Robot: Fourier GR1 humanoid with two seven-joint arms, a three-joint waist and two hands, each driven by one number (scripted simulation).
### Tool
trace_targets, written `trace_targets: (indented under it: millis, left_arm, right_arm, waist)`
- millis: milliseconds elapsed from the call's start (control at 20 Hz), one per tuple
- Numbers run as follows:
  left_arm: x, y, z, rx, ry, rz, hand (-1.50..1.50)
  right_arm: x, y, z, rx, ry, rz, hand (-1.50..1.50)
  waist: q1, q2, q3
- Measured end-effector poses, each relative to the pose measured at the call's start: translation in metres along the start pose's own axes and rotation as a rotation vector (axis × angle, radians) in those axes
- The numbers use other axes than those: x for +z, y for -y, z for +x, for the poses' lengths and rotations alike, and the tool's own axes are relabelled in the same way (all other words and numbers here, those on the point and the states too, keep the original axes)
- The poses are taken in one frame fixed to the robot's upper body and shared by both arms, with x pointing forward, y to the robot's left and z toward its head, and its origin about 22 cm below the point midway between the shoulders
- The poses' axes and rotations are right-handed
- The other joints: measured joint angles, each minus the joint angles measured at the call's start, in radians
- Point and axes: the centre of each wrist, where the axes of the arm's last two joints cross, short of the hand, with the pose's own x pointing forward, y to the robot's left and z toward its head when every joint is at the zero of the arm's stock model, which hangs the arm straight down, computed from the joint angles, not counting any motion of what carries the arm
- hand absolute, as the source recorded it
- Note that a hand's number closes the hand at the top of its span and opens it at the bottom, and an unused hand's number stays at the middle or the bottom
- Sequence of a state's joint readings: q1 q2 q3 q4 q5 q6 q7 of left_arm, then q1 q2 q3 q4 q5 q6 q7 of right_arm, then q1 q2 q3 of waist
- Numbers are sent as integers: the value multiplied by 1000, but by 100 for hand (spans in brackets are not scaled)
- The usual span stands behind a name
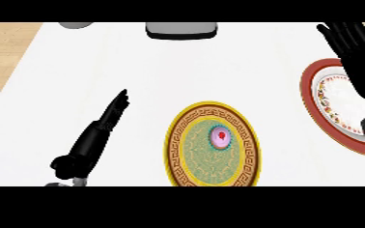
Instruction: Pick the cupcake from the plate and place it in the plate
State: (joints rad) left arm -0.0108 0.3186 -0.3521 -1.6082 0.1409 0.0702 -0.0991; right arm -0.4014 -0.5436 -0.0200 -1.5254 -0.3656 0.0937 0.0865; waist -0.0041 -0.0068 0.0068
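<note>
Two plates lie on the desk (143, 67): the cupcake (221, 137) sits on the yellow plate (173, 145), the red plate (307, 87) to its right. Left robot hand (96, 135) and right robot hand (349, 48) both hang released. We should lower the right one squarely over the cupcake, fingers spread, then close.

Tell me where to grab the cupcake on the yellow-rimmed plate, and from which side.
Take the cupcake by opposite sides of its wrapper, under the pink top, coming down from above. It stands upright near the middle of the yellow-rimmed plate, bare plate all round, so no side looks blocked.
</note>
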Motion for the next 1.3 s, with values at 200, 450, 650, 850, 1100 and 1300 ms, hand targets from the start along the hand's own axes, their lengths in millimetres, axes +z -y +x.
trace_targets:
  millis: [200,450,650,850,1100,1300]
  left_arm:
    - [6,-12,-17,35,-139,102,0]
    - [21,-22,-40,121,-333,238,0]
    - [25,-22,-48,176,-413,275,0]
    - [18,-22,-47,196,-438,279,0]
    - [11,-19,-44,204,-449,277,0]
    - [8,-19,-43,207,-451,269,0]
  right_arm:
    - [3,1,7,6,38,-99,150]
    - [20,27,6,259,-26,-319,-150]
    - [47,4,-21,271,-7,-547,-150]
    - [87,-32,-37,254,41,-603,-150]
    - [119,-50,-24,332,-6,-537,-150]
    - [126,-50,-15,455,-146,-364,-150]
  waist:
    - [0,4,-4]
    - [-25,9,-13]
    - [-32,4,-9]
    - [-23,3,-7]
    - [-11,4,-8]
    - [-3,5,-9]
